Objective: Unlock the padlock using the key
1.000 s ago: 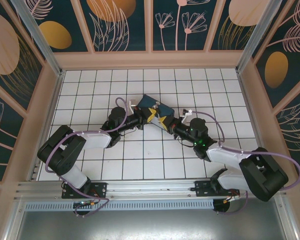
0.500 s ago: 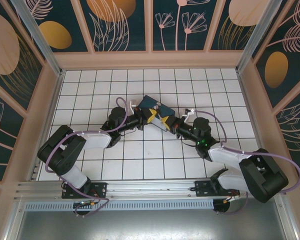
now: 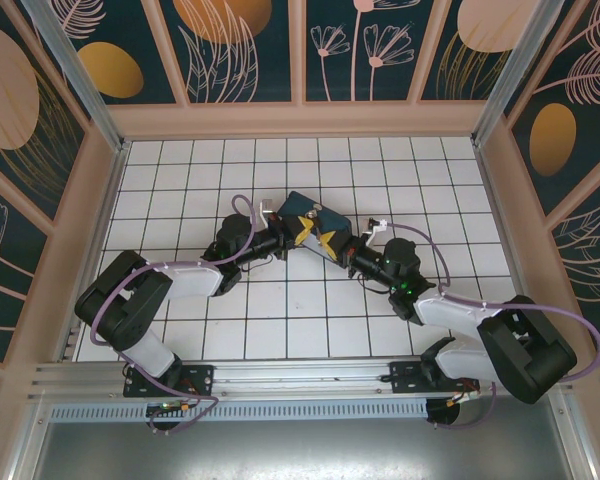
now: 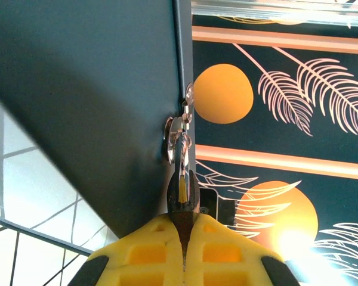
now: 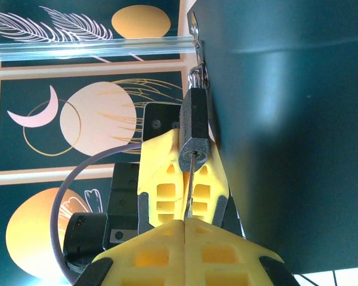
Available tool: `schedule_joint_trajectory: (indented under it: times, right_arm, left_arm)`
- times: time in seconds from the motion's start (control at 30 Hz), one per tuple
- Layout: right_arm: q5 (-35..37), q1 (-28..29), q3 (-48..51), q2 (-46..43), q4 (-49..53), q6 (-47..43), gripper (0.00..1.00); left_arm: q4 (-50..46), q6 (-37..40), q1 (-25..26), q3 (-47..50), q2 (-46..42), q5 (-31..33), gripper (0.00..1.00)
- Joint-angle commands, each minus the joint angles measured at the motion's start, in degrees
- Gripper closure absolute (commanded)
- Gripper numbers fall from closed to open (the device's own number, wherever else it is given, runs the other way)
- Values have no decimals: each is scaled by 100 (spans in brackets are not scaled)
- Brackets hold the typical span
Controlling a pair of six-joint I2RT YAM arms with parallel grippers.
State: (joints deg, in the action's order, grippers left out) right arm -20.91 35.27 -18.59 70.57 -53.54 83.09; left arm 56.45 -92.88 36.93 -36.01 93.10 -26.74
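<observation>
The right gripper (image 5: 184, 229): yellow fingers (image 5: 149, 256) pressed together, pinching the key (image 5: 190, 186). Its head is hidden between the pads. The thin shaft runs straight out past the tips and meets the bottom face of the padlock (image 5: 194, 128), just ahead of them. Cannot tell how deep it sits.

Padlock: dark grey body, hung by its silvery shackle (image 5: 197, 76) from a small metal tab (image 5: 194, 27) on the edge of the blue box (image 5: 286, 119). The body lies close against the box's side, in line with the right fingertips.

The left gripper (image 4: 184, 223): left fingers (image 4: 146, 253) closed, tips right at the padlock body, which shows edge-on as a dark sliver poking out between them. Shackle just beyond the tips. From the right wrist, these fingers show behind the padlock, opposite the key.

Top view: both grippers meet tip to tip at the box's near edge. Padlock and key too small to make out there. White tiled floor (image 4: 24, 179) lies left of the left fingers.
</observation>
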Motion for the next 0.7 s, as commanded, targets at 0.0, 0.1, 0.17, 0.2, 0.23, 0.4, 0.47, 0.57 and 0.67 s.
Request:
schedule_joint_trajectory:
  times: [0.0, 0.1, 0.17, 0.2, 0.23, 0.4, 0.47, 0.57, 0.67]
  right_arm:
    - [394, 15, 1, 53, -183, 34, 99]
    - [438, 11, -17, 71, -187, 57, 96]
    - [451, 11, -37, 80, -163, 38, 95]
    - [447, 9, -48, 80, -157, 40, 95]
    - [463, 23, -48, 85, -164, 47, 95]
    - [458, 21, -44, 137, -157, 66, 94]
    - [449, 28, -57, 170, -152, 81, 94]
    - [442, 35, -51, 238, -174, 155, 91]
    - [506, 49, -3, 256, -244, 172, 91]
  left_arm:
    - [726, -23, 158, 49, -200, -402, 100]
    - [700, -11, 157, 68, -230, -403, 100]
    - [661, 24, 157, 72, -261, -395, 100]
    - [656, 29, 160, 76, -274, -399, 100]
    - [635, 43, 163, 77, -275, -400, 100]
    - [565, 101, 164, 59, -301, -399, 100]
    - [550, 112, 171, 68, -314, -395, 100]
    - [469, 161, 171, 59, -341, -384, 100]
    - [445, 173, 169, 81, -354, -375, 100]
